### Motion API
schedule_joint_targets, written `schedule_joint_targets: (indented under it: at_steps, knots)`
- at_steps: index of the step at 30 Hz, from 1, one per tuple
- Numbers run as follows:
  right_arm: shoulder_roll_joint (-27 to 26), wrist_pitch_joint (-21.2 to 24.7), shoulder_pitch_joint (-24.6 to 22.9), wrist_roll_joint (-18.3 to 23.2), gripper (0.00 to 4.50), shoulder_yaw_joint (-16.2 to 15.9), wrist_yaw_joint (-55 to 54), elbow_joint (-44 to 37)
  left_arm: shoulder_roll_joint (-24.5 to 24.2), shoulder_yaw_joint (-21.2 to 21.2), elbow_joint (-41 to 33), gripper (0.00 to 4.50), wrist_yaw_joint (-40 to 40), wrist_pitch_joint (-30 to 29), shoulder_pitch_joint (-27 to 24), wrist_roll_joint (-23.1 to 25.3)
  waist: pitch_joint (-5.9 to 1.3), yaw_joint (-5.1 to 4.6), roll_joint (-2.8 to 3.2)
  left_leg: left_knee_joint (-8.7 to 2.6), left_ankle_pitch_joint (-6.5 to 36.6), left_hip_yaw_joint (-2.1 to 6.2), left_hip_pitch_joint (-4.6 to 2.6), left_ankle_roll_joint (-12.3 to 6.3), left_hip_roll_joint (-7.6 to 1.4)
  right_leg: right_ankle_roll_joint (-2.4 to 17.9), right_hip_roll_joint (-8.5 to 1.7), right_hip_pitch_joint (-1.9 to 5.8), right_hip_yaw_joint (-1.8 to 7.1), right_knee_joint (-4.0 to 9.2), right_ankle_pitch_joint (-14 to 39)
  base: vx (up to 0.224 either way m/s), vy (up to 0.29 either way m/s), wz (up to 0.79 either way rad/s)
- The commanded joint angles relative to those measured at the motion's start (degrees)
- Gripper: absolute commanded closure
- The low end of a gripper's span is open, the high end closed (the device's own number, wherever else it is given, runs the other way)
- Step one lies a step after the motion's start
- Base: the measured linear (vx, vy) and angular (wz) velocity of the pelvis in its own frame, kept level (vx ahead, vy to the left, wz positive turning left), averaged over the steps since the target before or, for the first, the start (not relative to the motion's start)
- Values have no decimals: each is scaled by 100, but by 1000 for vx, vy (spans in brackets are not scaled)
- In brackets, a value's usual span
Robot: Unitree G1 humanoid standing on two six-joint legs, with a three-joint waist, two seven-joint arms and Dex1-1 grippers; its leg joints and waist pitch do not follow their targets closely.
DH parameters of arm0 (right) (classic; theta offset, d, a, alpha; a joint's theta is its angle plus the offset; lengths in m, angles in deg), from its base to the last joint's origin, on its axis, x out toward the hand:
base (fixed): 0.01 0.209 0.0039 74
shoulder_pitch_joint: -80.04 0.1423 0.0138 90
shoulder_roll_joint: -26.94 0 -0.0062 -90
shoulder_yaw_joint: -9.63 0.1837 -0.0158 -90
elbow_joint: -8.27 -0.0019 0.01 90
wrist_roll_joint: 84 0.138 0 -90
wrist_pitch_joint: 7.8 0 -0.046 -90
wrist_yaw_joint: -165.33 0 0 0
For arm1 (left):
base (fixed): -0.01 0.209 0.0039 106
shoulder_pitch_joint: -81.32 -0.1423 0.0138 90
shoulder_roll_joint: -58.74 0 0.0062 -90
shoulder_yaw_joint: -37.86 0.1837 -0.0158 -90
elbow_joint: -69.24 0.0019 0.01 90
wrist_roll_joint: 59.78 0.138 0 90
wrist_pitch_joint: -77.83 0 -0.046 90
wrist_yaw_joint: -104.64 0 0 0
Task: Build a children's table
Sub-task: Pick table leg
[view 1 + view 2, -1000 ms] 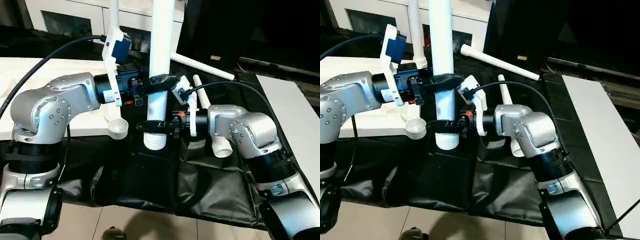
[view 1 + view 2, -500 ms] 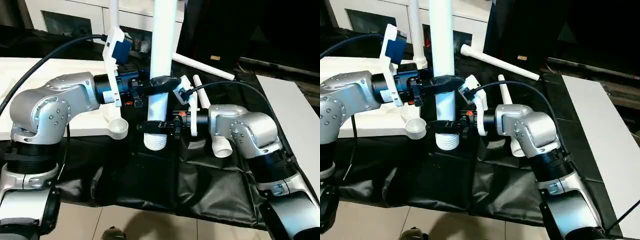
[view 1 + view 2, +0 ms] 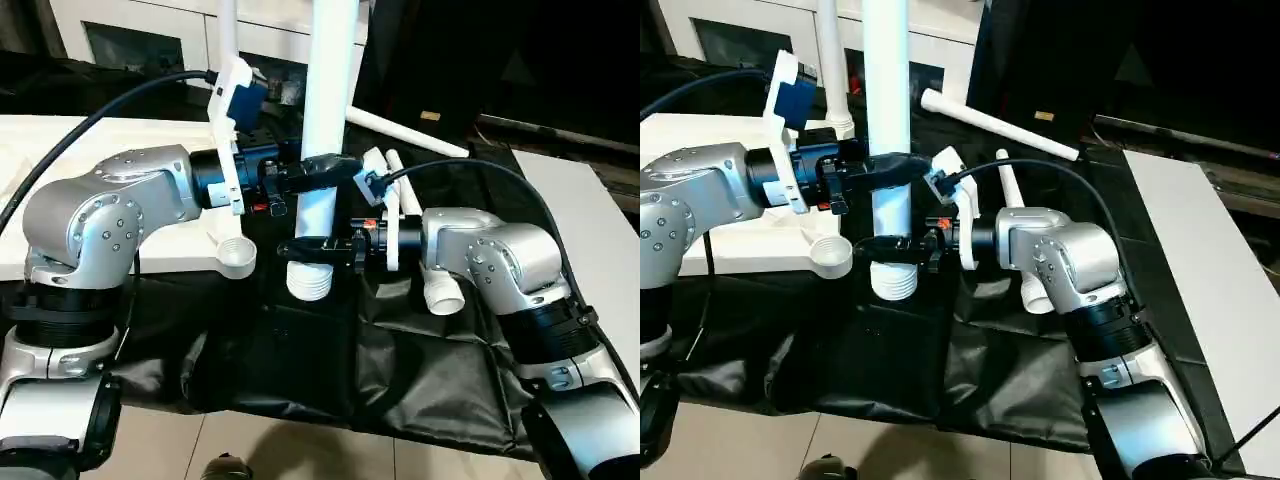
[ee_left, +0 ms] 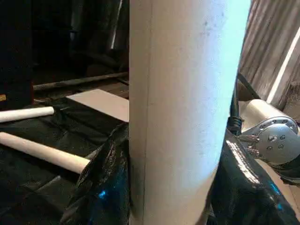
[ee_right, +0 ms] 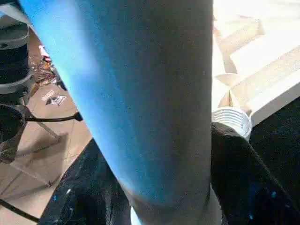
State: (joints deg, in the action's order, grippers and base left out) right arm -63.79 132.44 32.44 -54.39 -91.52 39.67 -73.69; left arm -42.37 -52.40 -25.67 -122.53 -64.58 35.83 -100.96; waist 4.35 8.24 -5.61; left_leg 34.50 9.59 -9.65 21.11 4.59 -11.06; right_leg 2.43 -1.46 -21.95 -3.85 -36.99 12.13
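Two grippers, left gripper (image 3: pixel 322 170) above right gripper (image 3: pixel 315 247), clasped one upright leg (image 3: pixel 325 110) beside the tabletop (image 3: pixel 175 245) corner socket (image 3: pixel 237 257); uneven release could tip it, missing the socket.

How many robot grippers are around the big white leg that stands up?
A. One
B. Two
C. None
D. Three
B: the left gripper wraps the upright leg higher up, and the right gripper wraps it lower, just above its threaded end.
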Motion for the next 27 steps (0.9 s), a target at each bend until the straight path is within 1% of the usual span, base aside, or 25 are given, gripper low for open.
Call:
schedule_joint_targets:
  at_steps: [1,6,10,11,12,13,14,16,17,18,19,20,21,22,23,24,25,26,27]
  knots:
    - [85,61,2,59,204,124,22,-121,6,101,-39,264,-46,-19,-12,35,-434,-15,164,-398,894,98,-104,424,-257,580,-661,253,363,475,1047,0,0,0]
    - [97,75,-16,63,235,96,26,-138,11,98,-36,264,-34,-11,-13,41,-433,-11,162,-397,895,98,-97,426,-255,572,-670,259,366,479,1088,0,0,0]
    - [106,72,-37,47,240,74,9,-168,3,103,-29,264,-34,7,-12,64,-431,-11,164,-399,906,98,-101,424,-257,549,-667,252,364,483,1122,0,0,0]
    - [73,46,-48,41,240,115,-49,-171,-45,166,-47,264,-16,74,-21,182,-431,-14,164,-399,897,99,-100,427,-258,555,-670,253,365,484,1108,0,0,0]
    - [73,46,-48,41,240,115,-49,-171,-45,166,-47,264,-16,74,-21,182,-429,-11,166,-399,908,98,-103,428,-257,551,-667,249,365,489,1131,0,0,0]
    - [21,7,-71,33,241,175,-147,-194,-10,140,31,208,147,60,-12,260,-430,-14,168,-399,919,99,-101,432,-257,548,-666,252,367,487,1139,0,0,0]
    - [-54,-24,-97,50,241,275,-277,-216,32,92,152,194,315,31,-5,320,-431,-17,171,-402,921,100,-104,440,-260,549,-662,249,363,479,1124,0,0,0]
    - [-126,-22,-122,82,244,384,-407,-241,11,92,215,186,353,44,-29,375,-433,-22,166,-406,932,104,-105,439,-257,523,-662,246,361,483,1138,0,0,0]
    - [-126,-22,-122,82,244,384,-407,-241,11,92,215,186,353,44,-29,375,-433,-22,166,-406,932,104,-105,439,-257,523,-662,246,361,483,1138,0,0,0]
    - [-179,-20,-174,115,249,479,-524,-322,-11,72,194,174,394,48,-83,397,-439,-11,170,-406,900,105,-110,450,-264,513,-674,246,366,482,1114,0,0,0]
    - [-250,-2,-237,185,256,630,-682,-437,-38,42,117,160,379,9,-151,348,-445,-13,186,-407,873,109,-105,475,-266,544,-674,249,363,470,1029,0,0,0]
    - [-281,11,-256,221,259,703,-751,-476,-54,39,81,152,343,-9,-176,320,-443,-15,183,-408,877,106,-108,477,-267,558,-674,242,364,466,989,0,0,0]
    - [-320,24,-280,255,261,808,-867,-525,-62,11,25,144,299,-54,-213,248,-451,-7,222,-404,888,111,-116,484,-261,585,-671,241,358,448,945,0,0,0]
    - [-346,39,-300,292,262,922,-988,-560,-31,-68,-26,134,273,-125,-239,118,-448,-13,228,-405,917,107,-122,497,-261,611,-669,235,360,448,905,0,0,0]
    - [-351,24,-313,296,263,996,-1069,-569,0,-125,-50,121,262,-163,-247,31,-446,-19,213,-409,940,105,-120,493,-259,621,-660,238,359,454,901,0,0,0]
    - [-346,-7,-327,269,263,1064,-1167,-559,27,-159,-63,112,284,-124,-255,22,-438,-12,213,-411,946,102,-115,510,-255,633,-663,240,359,457,912,0,0,0]
    - [-344,-27,-347,247,263,1103,-1235,-565,40,-178,-83,105,304,-91,-271,25,-442,-3,259,-408,950,109,-115,529,-250,643,-665,240,358,449,901,0,0,0]
    - [-327,-70,-385,174,263,1126,-1325,-581,95,-228,-88,96,438,-9,-295,89,-436,-11,233,-413,1025,107,-118,537,-252,633,-667,243,357,470,961,0,0,0]
    - [-280,-198,-440,-7,264,1120,-1468,-570,135,-279,-90,81,602,49,-335,184,-430,-14,244,-415,1090,105,-119,542,-250,609,-662,240,360,487,1032,0,0,0]
